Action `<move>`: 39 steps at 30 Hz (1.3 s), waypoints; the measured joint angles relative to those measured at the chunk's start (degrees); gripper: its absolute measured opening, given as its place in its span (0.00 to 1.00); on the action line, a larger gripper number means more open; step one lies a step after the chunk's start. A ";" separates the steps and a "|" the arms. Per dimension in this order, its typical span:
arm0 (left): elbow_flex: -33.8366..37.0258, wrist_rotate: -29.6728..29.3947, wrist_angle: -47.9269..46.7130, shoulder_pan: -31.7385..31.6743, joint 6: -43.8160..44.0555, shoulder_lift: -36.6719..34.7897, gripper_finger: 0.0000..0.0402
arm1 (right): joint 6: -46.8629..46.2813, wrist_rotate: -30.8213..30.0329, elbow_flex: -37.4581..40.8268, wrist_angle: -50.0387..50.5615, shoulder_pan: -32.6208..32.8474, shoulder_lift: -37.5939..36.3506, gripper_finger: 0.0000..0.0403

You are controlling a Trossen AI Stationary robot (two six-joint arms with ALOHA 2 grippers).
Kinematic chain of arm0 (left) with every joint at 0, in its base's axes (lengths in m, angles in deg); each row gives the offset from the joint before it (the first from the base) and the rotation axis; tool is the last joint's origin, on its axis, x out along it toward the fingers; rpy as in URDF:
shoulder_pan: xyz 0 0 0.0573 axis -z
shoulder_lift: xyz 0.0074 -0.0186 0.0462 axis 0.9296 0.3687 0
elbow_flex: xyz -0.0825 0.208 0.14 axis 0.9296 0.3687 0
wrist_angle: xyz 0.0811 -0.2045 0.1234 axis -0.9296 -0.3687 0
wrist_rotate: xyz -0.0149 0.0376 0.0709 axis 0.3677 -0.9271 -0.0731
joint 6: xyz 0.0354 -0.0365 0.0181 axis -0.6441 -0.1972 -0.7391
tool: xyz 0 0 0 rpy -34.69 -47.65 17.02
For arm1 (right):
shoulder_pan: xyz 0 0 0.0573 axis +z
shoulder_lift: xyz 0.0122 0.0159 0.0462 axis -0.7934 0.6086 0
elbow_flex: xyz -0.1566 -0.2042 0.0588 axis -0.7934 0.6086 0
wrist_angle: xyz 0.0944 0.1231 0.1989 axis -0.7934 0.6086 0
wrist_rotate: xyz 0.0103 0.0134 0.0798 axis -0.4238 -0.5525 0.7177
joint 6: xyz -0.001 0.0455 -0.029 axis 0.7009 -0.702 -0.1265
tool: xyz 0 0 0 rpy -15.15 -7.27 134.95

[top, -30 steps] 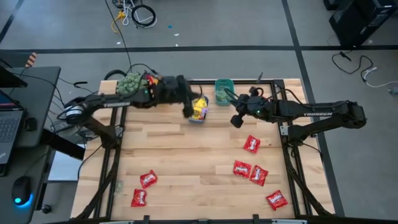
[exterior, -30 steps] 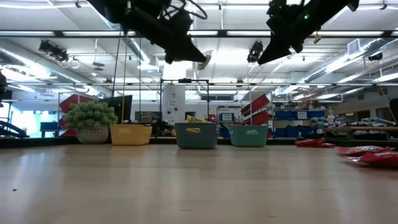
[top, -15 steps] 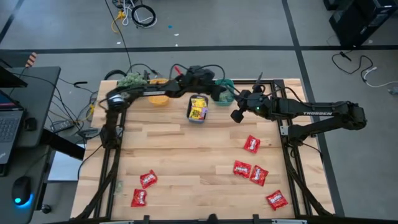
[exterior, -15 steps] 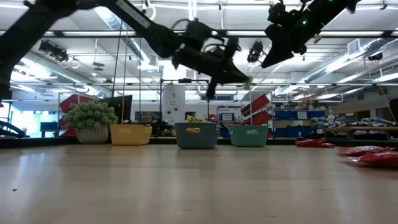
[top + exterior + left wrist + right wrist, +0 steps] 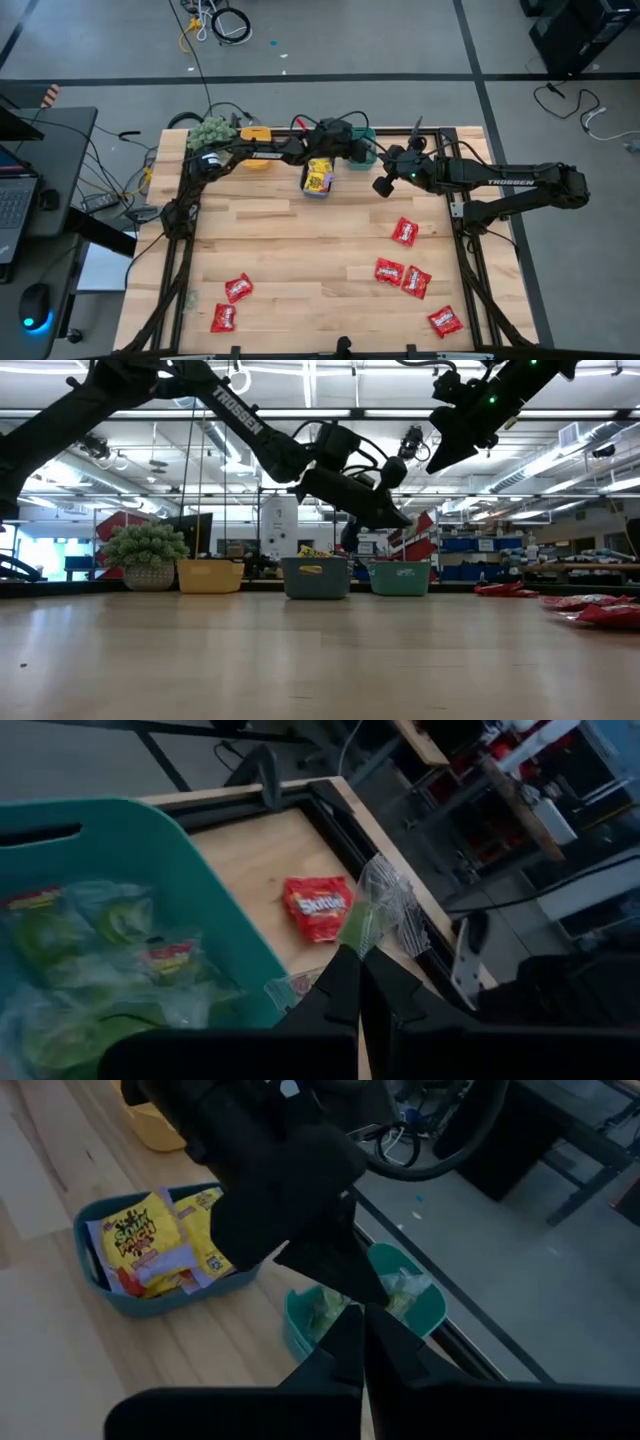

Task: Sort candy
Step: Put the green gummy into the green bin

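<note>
My left gripper (image 5: 352, 150) hovers over the teal bin (image 5: 150, 840) at the table's far edge and is shut on a tiny pale green candy packet (image 5: 378, 910). More green packets (image 5: 90, 960) lie inside that bin. The low view shows this gripper (image 5: 395, 517) above the teal bin (image 5: 400, 576). My right gripper (image 5: 381, 186) hangs in the air just right of the blue bin (image 5: 318, 180), shut and holding nothing I can see. The blue bin holds yellow packets (image 5: 140, 1240). Red packets (image 5: 404, 232) lie flat on the table. My left gripper pinches the pale green packet by one end (image 5: 358, 935) between its two fingertips, which slant down from the table's left. The packet is lifted clear and sticks out beyond the fingertips, over the teal bin's rim.
An orange bin (image 5: 256, 160) and a fuzzy green plant ball (image 5: 210, 131) stand at the far left. Several red packets (image 5: 402, 276) lie at the right, two more (image 5: 230, 302) at the near left. The middle of the table (image 5: 300, 240) is bare wood.
My left arm has swung along the far edge from above the blue bin toward the table's right, carrying the pale packet, and now stands lower over the teal bin.
</note>
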 joint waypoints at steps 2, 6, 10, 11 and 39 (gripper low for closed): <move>0.00 -0.51 -0.11 -0.07 0.02 0.00 0.01 | 0.00 0.01 0.00 -0.02 0.00 0.00 0.00; 0.00 -0.85 -0.51 -0.17 1.53 -0.02 0.04 | 0.00 0.01 0.00 -0.07 0.00 0.00 0.00; 0.00 -2.08 -3.87 -0.08 3.03 -0.02 0.09 | 0.00 0.01 0.00 -0.09 0.00 0.00 0.00; 0.02 -2.17 -4.30 -0.07 2.99 -0.02 0.10 | 0.00 0.01 0.00 -0.09 0.00 0.00 0.00; 0.11 9.57 -6.87 -0.80 -19.23 -4.83 0.15 | 2.08 0.06 0.07 1.59 0.00 0.00 0.00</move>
